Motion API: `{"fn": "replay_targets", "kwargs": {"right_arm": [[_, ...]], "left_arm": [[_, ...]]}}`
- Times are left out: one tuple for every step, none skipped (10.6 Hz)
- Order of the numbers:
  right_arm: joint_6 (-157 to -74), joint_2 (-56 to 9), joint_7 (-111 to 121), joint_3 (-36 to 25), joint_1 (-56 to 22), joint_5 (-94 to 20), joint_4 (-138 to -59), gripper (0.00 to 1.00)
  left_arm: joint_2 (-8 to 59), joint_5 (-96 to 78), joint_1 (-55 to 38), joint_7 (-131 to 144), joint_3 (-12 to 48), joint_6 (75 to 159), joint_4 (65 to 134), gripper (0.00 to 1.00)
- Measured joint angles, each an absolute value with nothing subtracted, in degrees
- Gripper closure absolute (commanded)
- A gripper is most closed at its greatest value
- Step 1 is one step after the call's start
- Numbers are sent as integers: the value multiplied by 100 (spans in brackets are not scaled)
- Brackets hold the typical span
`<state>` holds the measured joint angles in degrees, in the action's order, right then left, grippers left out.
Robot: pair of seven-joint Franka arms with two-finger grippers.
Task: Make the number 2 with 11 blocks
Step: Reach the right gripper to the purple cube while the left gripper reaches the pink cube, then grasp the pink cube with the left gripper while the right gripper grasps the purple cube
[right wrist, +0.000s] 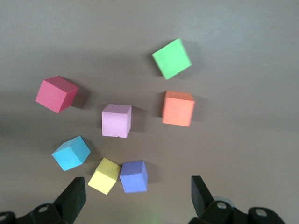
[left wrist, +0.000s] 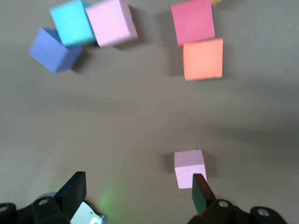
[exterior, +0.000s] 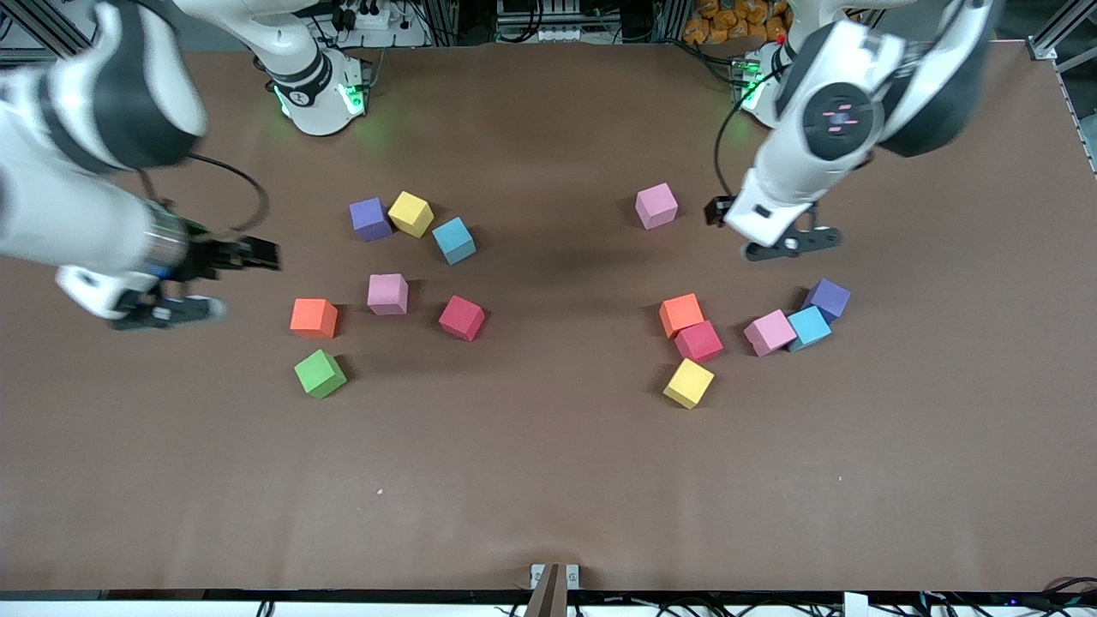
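While the blocks [exterior: 388,293] lie scattered in two clusters on the worktop [exterior: 548,480], both the left gripper [exterior: 776,240] and right gripper [exterior: 184,287] hover empty, fingers spread wide. A descent near the lone pink block [exterior: 656,206] risks clipping it, since the left wrist view shows a finger beside it, unclear from the front.
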<state>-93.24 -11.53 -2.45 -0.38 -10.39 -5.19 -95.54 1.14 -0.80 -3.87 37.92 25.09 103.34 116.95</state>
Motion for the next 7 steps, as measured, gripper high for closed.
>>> {"fn": "replay_targets", "kwargs": {"right_arm": [[-9620, -1129, -274, -36, -1125, -518, -9957, 0], [-9953, -1040, -274, -37, -1149, -518, -10431, 0], [-10256, -907, -274, -37, -1158, -518, -10852, 0], [-10546, -754, -274, -36, -1161, -518, -11240, 0], [-10773, -630, -273, -35, -1172, -518, -11535, 0], [-10989, -543, -273, -31, -1197, -518, -11783, 0], [-11258, -461, -273, -26, -1225, -518, -12057, 0]], "left_arm": [[103, -80, -391, 4030, 2713, 10633, 12015, 0], [93, -115, -391, 4298, 2904, 11014, 12379, 0], [90, -162, -391, 4492, 3058, 11351, 12674, 0], [89, -218, -391, 4630, 3196, 11648, 12931, 0], [87, -308, -389, 4761, 3328, 11927, 13154, 0], [89, -411, -388, 4951, 3480, 12253, 13362, 0], [105, -460, -390, 5210, 3628, 12572, 13553, 0]]}}
